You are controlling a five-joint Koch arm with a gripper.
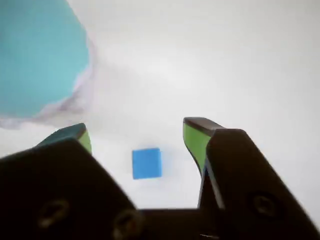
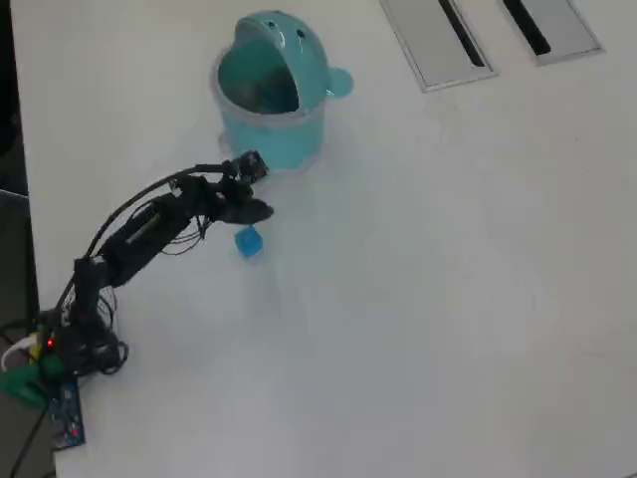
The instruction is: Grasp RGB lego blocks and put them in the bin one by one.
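Note:
A small blue lego block (image 1: 146, 163) lies on the white table, seen between my two green-padded jaws in the wrist view. My gripper (image 1: 137, 132) is open, with the jaws wide apart and nothing between the pads; it hovers over the block. In the overhead view the blue block (image 2: 248, 242) sits just below my gripper (image 2: 254, 211). The teal bin (image 2: 271, 95) stands close behind the gripper with its lid open; its wall shows at the upper left of the wrist view (image 1: 40, 55). The red and yellow-green blocks are not visible.
Two flat grey rectangular panels (image 2: 438, 40) with dark slots lie at the table's far edge, right of the bin. The arm's base (image 2: 70, 344) with cables sits at the lower left, near the table's left edge.

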